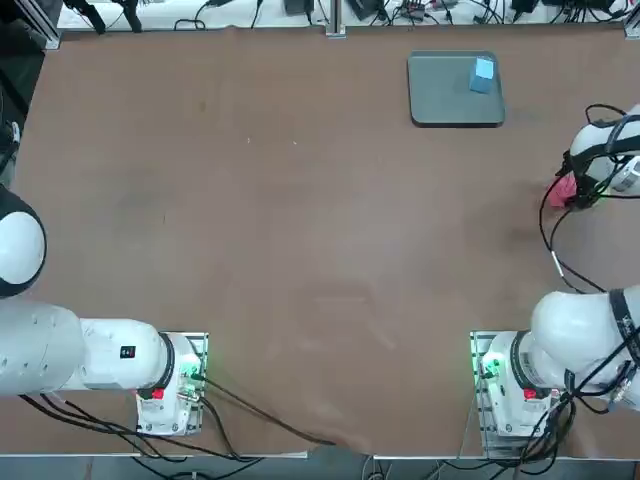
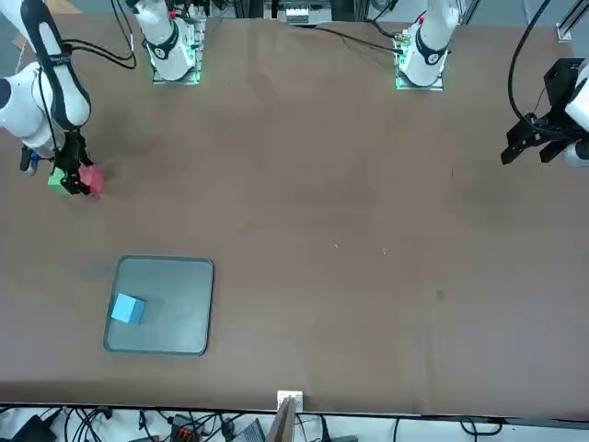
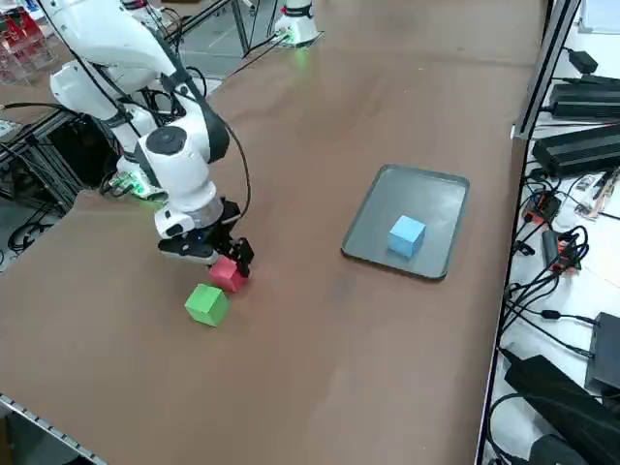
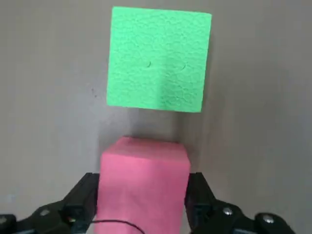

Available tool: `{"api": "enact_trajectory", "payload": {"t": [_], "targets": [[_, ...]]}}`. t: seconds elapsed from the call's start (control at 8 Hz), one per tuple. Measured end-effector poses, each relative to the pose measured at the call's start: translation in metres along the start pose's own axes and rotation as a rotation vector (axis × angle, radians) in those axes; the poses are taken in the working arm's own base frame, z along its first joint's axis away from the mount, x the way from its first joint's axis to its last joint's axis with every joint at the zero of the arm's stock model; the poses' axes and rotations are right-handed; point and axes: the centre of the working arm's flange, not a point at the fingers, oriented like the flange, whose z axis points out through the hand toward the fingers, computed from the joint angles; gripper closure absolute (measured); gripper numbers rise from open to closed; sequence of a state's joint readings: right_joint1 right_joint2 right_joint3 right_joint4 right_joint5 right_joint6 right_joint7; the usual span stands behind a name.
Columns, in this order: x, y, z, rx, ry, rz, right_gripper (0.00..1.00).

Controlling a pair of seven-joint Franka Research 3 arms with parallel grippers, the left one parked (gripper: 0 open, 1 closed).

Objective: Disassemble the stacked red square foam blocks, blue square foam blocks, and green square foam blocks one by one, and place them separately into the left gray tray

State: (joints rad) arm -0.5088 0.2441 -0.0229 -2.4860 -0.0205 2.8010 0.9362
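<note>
Near the table's (image 3: 320, 387) right edge, the right hand (image 4: 141, 204) has its fingers closed against both sides of the pinkish-red foam cube (image 4: 144, 180). The bright-green foam cube (image 4: 158, 61) lies just beside it, apart. Farther off, past open tabletop, the dark-gray rimmed tray (image 1: 440, 105) carries the light-blue foam cube (image 1: 483, 75) near its corner.

- The green foam block (image 4: 159, 59) is seen as matt, with a fine pebbled grain (two faint dimples mark its top face).
- The red foam block (image 4: 144, 183) is shown as matt, soft-looking foam, slightly smoother than the green.
- The blue foam block (image 3: 406, 235) is rendered matt.
- The gray tray (image 3: 431, 197) is seen with a smooth, faintly sheened surface (plastic or metal cannot be told).
- The table (image 1: 300, 220) is covered in a dull brown matt surface.
- The right gripper (image 4: 141, 200) fingers are made of black matt plastic.
</note>
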Motion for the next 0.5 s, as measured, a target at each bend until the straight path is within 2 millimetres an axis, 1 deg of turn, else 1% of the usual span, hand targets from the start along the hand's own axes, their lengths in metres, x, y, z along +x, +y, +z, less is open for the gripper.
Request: {"api": "enact_trajectory", "payload": {"t": [0.12,0.25,0.5], "targets": [[0.000,0.000,0.003,0.001,0.001,0.003,0.08],[0.000,0.000,0.001,0.003,0.002,0.006,0.15],[0.000,-0.005,-0.008,0.014,0.008,0.001,0.23]]}}
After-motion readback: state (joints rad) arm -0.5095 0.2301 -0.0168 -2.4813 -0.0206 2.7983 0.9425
